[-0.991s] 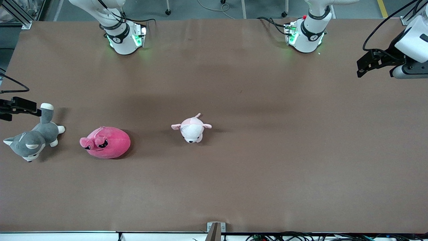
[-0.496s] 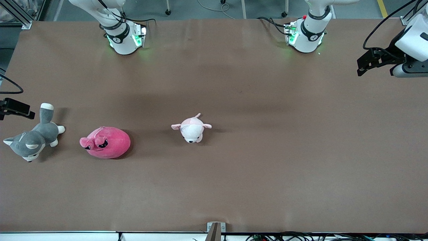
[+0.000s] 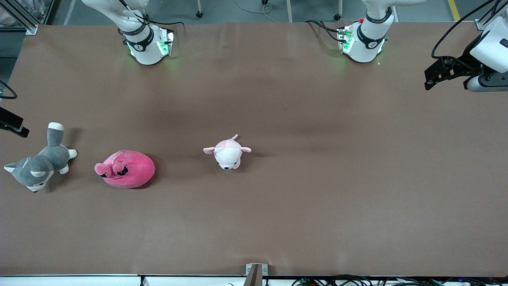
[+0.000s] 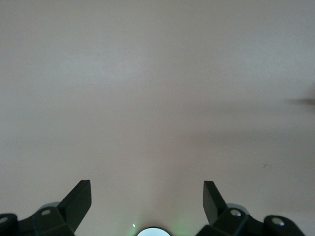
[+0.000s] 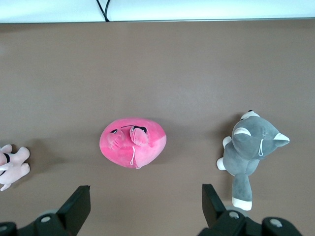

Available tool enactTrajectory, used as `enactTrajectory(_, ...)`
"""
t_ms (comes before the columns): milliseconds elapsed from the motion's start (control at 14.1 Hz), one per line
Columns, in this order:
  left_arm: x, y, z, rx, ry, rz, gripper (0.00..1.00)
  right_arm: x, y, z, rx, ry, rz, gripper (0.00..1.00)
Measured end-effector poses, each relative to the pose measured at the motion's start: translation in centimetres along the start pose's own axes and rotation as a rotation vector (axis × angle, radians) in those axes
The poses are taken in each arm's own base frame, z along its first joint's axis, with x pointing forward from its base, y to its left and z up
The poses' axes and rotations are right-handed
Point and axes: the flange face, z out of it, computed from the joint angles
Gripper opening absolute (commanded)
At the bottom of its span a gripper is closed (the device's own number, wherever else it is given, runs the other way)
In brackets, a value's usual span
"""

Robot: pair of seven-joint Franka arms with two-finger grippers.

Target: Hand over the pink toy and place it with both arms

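We see the pink toy [image 3: 125, 169] lying on the table [image 3: 278, 222] toward the right arm's end, between the grey toy [image 3: 37, 165] and the pale pink toy [image 3: 227, 153], apart from both; nothing touches it.

The right gripper [image 5: 143, 191] hangs over the table edge at the right arm's end, well above the grey toy's tail; its fingers are spread wide and hold nothing; its wrist view looks down on the pink toy and the grey toy together.

The left gripper [image 4: 146, 187] is up over bare table at the left arm's end, well apart from all three toys; its fingers are also spread with nothing between them.

We judge this fits two stages: the pink toy waiting to be picked for the handover, or the pink toy already set down with both arms drawn off; the frames don't settle which, so we call no move.

Handling notes, as judgement:
- The pink toy is a soft, rounded plush, broad for these fingers; any grip would want the narrower width and a deep bite, or it squeezes out.
- The grey toy lies far below the right gripper, so only low travel there risks nudging it.
- A handover needs free plush left for the second gripper.
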Motion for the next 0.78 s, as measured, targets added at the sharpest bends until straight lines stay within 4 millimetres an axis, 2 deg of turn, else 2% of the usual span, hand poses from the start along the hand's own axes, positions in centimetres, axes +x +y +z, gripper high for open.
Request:
enactTrajectory(496,0.0,0.0,-0.3,-0.001,0.006,0.000,1.00,-3.8,-0.2,-0.3,-0.002,-0.013,0.022,1.00)
enactTrajectory(779,0.0,-0.2,-0.6,-0.002,0.013,-0.003,1.00,-6.0,-0.2,0.9,-0.001,-0.009,0.025,1.00)
